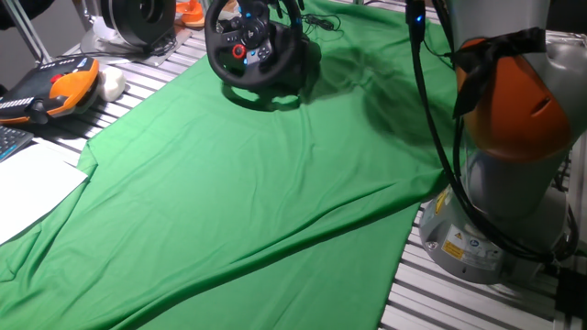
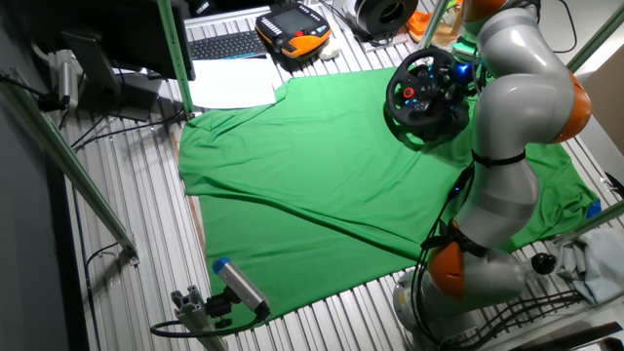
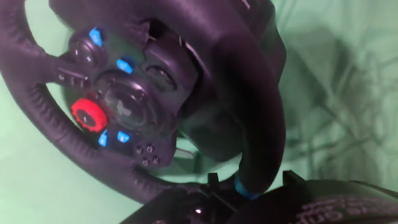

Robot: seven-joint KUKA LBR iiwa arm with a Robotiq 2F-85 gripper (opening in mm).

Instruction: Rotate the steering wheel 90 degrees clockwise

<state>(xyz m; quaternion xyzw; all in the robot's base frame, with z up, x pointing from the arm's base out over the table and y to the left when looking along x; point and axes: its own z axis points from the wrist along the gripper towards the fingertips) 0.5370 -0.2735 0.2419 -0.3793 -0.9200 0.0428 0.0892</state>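
The black steering wheel [image 1: 249, 46] stands on its black base at the far side of the green cloth [image 1: 275, 202], with a red dial and blue buttons on the hub. It also shows in the other fixed view [image 2: 421, 93] under my arm. In the hand view the wheel [image 3: 124, 106] fills the frame. My gripper [image 3: 249, 182] has its two fingers on either side of the thick rim, at a blue mark on it, and is still part open around it. In the fixed view the gripper [image 1: 286, 11] is at the wheel's upper right rim.
A round black-and-silver drum-like object [image 1: 138, 18] stands behind the wheel to the left. An orange-and-black pendant [image 1: 55, 87] and white paper [image 1: 27, 183] lie at the left. My arm's base [image 1: 495, 229] stands at the right edge. A keyboard [image 2: 224, 44] lies at the back.
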